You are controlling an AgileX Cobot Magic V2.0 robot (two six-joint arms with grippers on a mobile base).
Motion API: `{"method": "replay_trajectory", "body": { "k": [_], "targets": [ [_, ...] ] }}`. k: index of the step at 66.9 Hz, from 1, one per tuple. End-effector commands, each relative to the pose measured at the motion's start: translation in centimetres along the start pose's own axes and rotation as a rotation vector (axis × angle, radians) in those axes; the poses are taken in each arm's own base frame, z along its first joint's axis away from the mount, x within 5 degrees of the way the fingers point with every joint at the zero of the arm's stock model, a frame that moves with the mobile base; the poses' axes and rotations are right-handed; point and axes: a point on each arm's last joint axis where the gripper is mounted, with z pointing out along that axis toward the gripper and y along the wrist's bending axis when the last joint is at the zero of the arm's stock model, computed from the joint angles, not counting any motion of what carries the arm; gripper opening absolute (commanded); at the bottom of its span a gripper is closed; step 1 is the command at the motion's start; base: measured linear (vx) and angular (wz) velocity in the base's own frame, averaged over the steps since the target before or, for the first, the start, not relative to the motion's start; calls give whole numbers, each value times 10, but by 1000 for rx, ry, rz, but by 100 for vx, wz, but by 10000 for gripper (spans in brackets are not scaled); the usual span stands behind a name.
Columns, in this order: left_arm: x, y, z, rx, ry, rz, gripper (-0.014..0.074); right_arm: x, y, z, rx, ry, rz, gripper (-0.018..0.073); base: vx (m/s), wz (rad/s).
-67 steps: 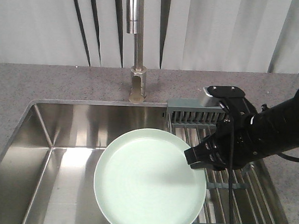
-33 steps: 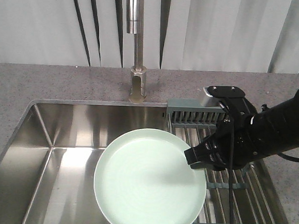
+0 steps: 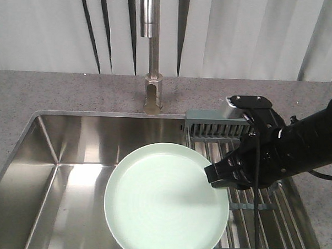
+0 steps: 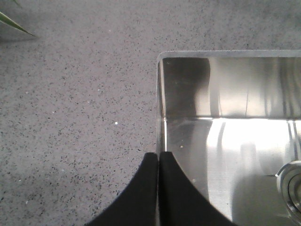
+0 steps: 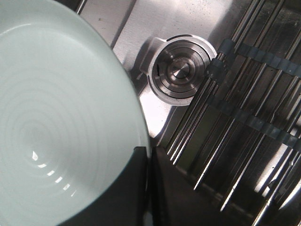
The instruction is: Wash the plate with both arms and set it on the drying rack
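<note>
Gripped at its right rim by the right claw (image 3: 214, 176) over the sink (image 3: 71, 148): round, glossy, pale mint-green plate (image 3: 162, 207), faint concentric rings. Pinched together, empty: left claw (image 4: 158, 160).

Setting: kitchen sink station, domestic in its fittings. Evidence: stainless-steel sink basin (image 3: 70, 170) with a round strainer drain (image 5: 181, 70); tall brushed-metal tap (image 3: 152, 74) rising behind the basin; grey speckled stone-look countertop (image 3: 57, 92) around it; drying rack (image 3: 286, 218) of parallel metal bars with grey-green end pieces, laid across the basin's right side; one pale mint-green plate (image 3: 162, 207) over the basin. Backdrop: pale vertical panels (image 3: 241, 34) with dark gaps.
</note>
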Motion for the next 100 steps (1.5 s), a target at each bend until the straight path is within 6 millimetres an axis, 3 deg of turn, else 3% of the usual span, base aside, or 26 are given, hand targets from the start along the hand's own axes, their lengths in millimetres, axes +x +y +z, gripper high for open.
{"method": "replay_trajectory", "body": {
  "k": [1,6,21,30,55,79,100],
  "targets": [
    [-18,-1,7,5,-62,-7,72,-8,7,-15,-16,-86,-9,-1,0,0],
    [-23,-1,14,6,-38,-9,162,-8,7,-15,-16,-86,-9,-1,0,0],
    [-54,-8,28,80,-38,95,556,-8,7,-15,-16,-86,-9,-1,0,0],
    [-66,-19,41,203,-13,191,679,-8,7,-15,-16,-86,-9,-1,0,0],
    [-96,-50,77,549,-82,351,636,-8,7,-15,-16,-86,-9,-1,0,0],
    [-122,-98,112,676,-118,565,630,-8,7,-15,-16,-86,-9,-1,0,0],
    [-131,-145,140,766,-162,743,627,-8,7,-15,-16,-86,-9,-1,0,0]
  ]
}}
